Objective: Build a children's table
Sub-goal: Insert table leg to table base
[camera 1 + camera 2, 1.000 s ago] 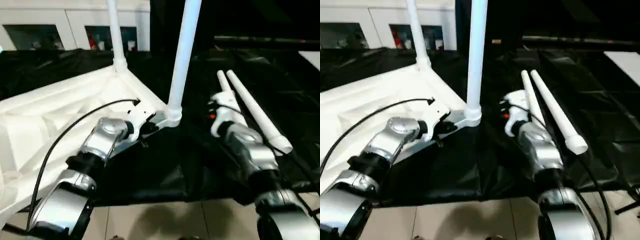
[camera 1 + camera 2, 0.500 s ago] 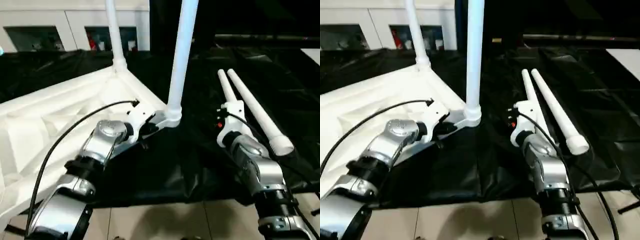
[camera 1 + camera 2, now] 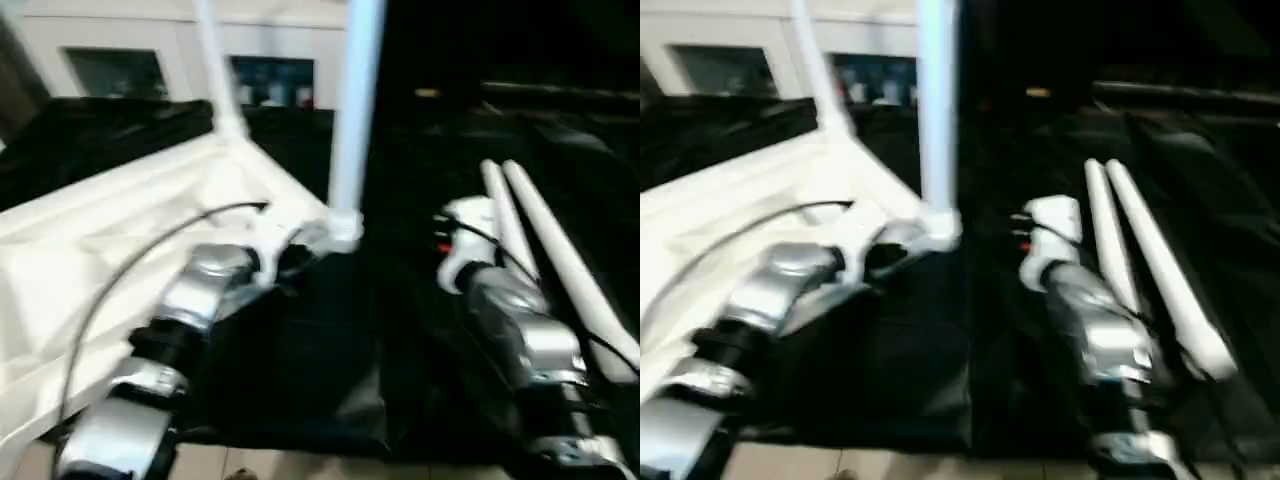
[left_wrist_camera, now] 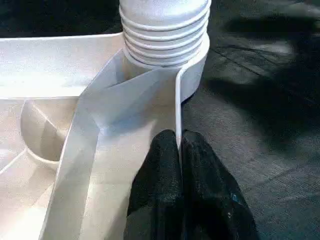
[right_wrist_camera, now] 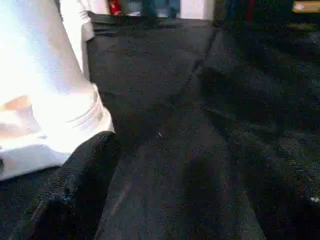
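Upright leg (image 3: 352,110) cut off above, loose legs (image 3: 560,260) blurred

Head eyes look down — wrists close (sharing the corner socket (image 4: 192,70)).

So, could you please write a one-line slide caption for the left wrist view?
Left tool pinches the thin rim of the upturned white table top beside a corner socket holding a threaded leg.

The children's table (image 4: 60,65) is smooth white plastic with a soft sheen, its screwed-in leg (image 4: 165,30) ribbed at the thread. The work table (image 4: 260,125) wears matt black cloth, finely woven and creased. The forearms (image 3: 525,335) look like brushed silver metal.
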Controlling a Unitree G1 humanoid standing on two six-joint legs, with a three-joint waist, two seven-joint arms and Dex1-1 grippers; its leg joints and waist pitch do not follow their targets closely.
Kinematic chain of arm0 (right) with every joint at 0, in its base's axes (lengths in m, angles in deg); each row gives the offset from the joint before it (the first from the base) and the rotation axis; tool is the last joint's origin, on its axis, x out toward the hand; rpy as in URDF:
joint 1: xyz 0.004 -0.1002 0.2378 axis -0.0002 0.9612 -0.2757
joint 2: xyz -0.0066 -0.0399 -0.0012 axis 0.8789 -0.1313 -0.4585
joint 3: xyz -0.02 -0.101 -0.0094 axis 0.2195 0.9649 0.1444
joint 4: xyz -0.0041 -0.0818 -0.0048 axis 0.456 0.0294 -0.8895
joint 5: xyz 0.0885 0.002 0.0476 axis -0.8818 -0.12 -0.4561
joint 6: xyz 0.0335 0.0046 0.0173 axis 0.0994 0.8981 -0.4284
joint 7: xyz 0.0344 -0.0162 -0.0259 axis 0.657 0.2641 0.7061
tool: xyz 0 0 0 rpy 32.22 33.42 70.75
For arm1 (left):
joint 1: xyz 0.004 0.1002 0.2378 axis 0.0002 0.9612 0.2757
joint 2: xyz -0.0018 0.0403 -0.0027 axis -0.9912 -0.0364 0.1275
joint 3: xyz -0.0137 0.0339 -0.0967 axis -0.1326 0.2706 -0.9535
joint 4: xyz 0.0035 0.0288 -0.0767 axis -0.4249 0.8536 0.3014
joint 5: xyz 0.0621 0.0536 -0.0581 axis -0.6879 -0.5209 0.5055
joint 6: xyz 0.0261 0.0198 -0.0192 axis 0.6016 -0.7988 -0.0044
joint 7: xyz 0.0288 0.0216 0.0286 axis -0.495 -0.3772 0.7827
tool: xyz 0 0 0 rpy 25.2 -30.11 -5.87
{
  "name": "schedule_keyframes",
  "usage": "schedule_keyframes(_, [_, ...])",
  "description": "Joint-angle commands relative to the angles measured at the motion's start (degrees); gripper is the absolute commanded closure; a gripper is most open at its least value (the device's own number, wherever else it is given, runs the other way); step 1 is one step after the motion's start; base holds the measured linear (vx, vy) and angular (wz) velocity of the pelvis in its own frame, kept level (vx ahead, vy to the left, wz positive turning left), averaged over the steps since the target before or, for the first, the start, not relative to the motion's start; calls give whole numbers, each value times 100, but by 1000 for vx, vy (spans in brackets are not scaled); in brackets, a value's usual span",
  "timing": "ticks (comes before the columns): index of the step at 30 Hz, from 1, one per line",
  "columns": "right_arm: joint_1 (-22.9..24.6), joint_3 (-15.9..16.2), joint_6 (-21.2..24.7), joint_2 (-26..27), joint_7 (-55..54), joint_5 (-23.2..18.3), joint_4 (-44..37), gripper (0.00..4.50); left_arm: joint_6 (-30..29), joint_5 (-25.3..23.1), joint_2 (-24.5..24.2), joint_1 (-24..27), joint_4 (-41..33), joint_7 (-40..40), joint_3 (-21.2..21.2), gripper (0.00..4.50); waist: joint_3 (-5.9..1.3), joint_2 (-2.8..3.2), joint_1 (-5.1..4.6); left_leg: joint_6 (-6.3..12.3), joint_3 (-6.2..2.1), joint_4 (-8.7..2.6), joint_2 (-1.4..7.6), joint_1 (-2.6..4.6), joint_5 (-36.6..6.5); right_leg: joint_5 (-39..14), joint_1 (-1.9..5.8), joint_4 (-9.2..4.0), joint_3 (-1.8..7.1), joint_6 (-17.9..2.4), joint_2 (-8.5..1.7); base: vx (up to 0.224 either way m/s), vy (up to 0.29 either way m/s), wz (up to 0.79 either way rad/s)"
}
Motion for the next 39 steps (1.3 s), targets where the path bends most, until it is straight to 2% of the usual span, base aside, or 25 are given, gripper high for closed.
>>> schedule_keyframes(1, [-9, 121, 38, 37, 115, 11, -82, 63, 167, 204, -39, -21, -198, -50, -143, 450, -603, 12, 7, 626, -97, -63, 368, 276, 2888, 5542, 249, 118, 129, -660, -320, 0, 0, 0])
schedule_keyframes(2, [-9, 132, 27, 27, 134, 14, -80, 63, 175, 212, -51, -14, -193, -63, -143, 450, -612, -14, 14, 735, -113, -50, 423, 338, 3090, 5235, 175, 91, 176, -685, -390, 0, 0, 0])
schedule_keyframes(3, [-10, 182, -25, -16, 212, 39, -67, 63, 241, 227, -110, 11, -164, -150, -128, 450, -568, -134, 41, 589, 15, -142, 267, 134, 2710, 5176, 327, 0, 229, -650, -432, 0, 0, 0])
schedule_keyframes(4, [-11, 198, -44, -32, 242, 47, -60, 63, 261, 236, -154, 34, -183, -280, -87, 450, -542, -155, 126, 219, 113, -240, 153, 77, 1769, 5039, 392, -115, 232, -548, -420, -76, 24, -7])
schedule_keyframes(5, [-13, 204, -45, -39, 254, 49, -60, 63, 266, 240, -178, 48, -198, -370, -66, 450, -518, -140, 157, 68, 124, -293, 185, 115, 1330, 4711, 352, -181, 235, -551, -433, -93, 29, -1])
schedule_keyframes(6, [-13, 209, -49, -55, 298, 38, -61, 63, 285, 272, -203, 73, -244, -493, -52, 450, -456, -122, 133, -134, 105, -393, 264, 151, 631, 3706, 324, -279, 226, -647, -447, -93, 29, -1])
schedule_keyframes(7, [-10, 212, -47, -69, 331, 27, -69, 63, 297, 292, -215, 91, -276, -569, -48, 450, -411, -88, 114, -283, 100, -467, 338, 202, 168, 2559, 270, -361, 226, -867, -453, -104, 34, 0])
schedule_keyframes(8, [-10, 212, -47, -69, 331, 27, -69, 63, 297, 292, -215, 91, -276, -569, -48, 450, -391, -79, 104, -320, 100, -498, 373, 223, -45, 2019, 240, -398, 233, -999, -466, -110, 35, 1])
schedule_keyframes(9, [-15, 235, -80, -112, 423, 25, -67, 63, 335, 303, -253, 107, -312, -700, -20, 450, -364, -81, 90, -369, 130, -527, 388, 234, -310, 1264, 220, -456, 259, -1211, -486, -110, 35, 1])
schedule_keyframes(10, [-16, 330, -179, -263, 744, 11, -64, 63, 464, 299, -363, 133, -356, -1012, 84, 450, -342, -90, 103, -380, 161, -553, 402, 243, -512, 690, 202, -509, 275, -1308, -507, -106, 34, 1])
schedule_keyframes(13, [10, 497, -287, -513, 1259, -1, -82, 63, 648, 297, -486, 141, -368, -1338, 206, 450, -322, -71, 109, -473, 216, -610, 431, 267, -891, -184, 157, -607, 291, -1296, -527, -86, 32, 0])
schedule_keyframes(14, [19, 531, -298, -575, 1390, -22, -84, 63, 679, 304, -520, 149, -387, -1447, 240, 450, -323, -71, 107, -493, 220, -619, 432, 254, -882, -217, 155, -608, 293, -1275, -526, -63, 27, -2])
schedule_keyframes(15, [32, 551, -311, -624, 1527, -59, -90, 63, 682, 314, -548, 162, -417, -1536, 266, 450, -325, -61, 126, -511, 241, -617, 437, 272, -959, -257, 106, -627, 304, -1261, -530, -63, 27, -2])
schedule_keyframes(16, [56, 598, -308, -737, 1827, -148, -108, 43, 698, 331, -596, 186, -474, -1723, 306, 450, -320, -76, 128, -520, 258, -621, 433, 263, -1036, -323, 98, -637, 307, -1261, -533, -51, 18, 0])
schedule_keyframes(18, [83, 662, -298, -872, 2155, -213, -141, 43, 726, 342, -636, 204, -524, -1885, 339, 450, -335, -79, 150, -497, 286, -620, 448, 266, -984, -260, 81, -635, 307, -1268, -530, 0, 0, 0])
schedule_keyframes(19, [92, 691, -298, -930, 2290, -225, -152, 43, 741, 343, -650, 207, -535, -1945, 350, 450, -348, -85, 166, -467, 296, -610, 454, 254, -880, -77, 81, -617, 303, -1293, -528, 0, 0, 0])
schedule_keyframes(20, [118, 771, -314, -1051, 2558, -243, -194, 15, 823, 344, -693, 226, -570, -2081, 398, 450, -349, -87, 172, -450, 299, -612, 452, 249, -831, 3, 80, -612, 298, -1303, -523, 0, 0, 0])
schedule_keyframes(26, [182, 1031, -357, -1361, 3270, -302, -283, 2, 860, 426, -776, 303, -753, -2445, 530, 450, -408, -99, 265, -124, 323, -542, 438, 210, -250, 1004, 70, -512, 278, -1447, -513, 0, 0, 0])
schedule_keyframes(28, [112, 1170, -603, -1347, 3231, -23, -75, 2, 840, 467, -742, 398, -983, -2637, 605, 450, -413, -107, 295, -84, 321, -534, 451, 189, -214, 1028, 75, -503, 268, -1470, -536, 0, 0, 0])
schedule_keyframes(31, [33, 1295, -790, -1298, 3092, 214, 140, 2, 816, 449, -687, 441, -1094, -2683, 683, 450, -401, -93, 328, -136, 328, -540, 450, 208, -287, 786, 52, -527, 268, -1463, -532, 0, 0, 0])
schedule_keyframes(34, [3, 1348, -812, -1274, 3179, 190, 247, 2, 801, 447, -638, 445, -1123, -2696, 741, 450, -386, -100, 361, -223, 333, -559, 451, 218, -483, 472, 42, -557, 276, -1420, -521, 0, 0, 0])
schedule_keyframes(38, [-17, 1343, -819, -1206, 3298, 114, 343, 2, 814, 416, -604, 432, -1087, -2655, 782, 450, -391, -106, 363, -238, 327, -565, 450, 210, -484, 493, 49, -551, 274, -1371, -520, 0, 0, 0])
schedule_keyframes(39, [-19, 1349, -829, -1204, 3318, 106, 354, 19, 810, 403, -604, 438, -1094, -2649, 779, 450, -391, -106, 363, -235, 329, -563, 447, 205, -481, 510, 52, -552, 275, -1373, -522, 0, 0, 0])
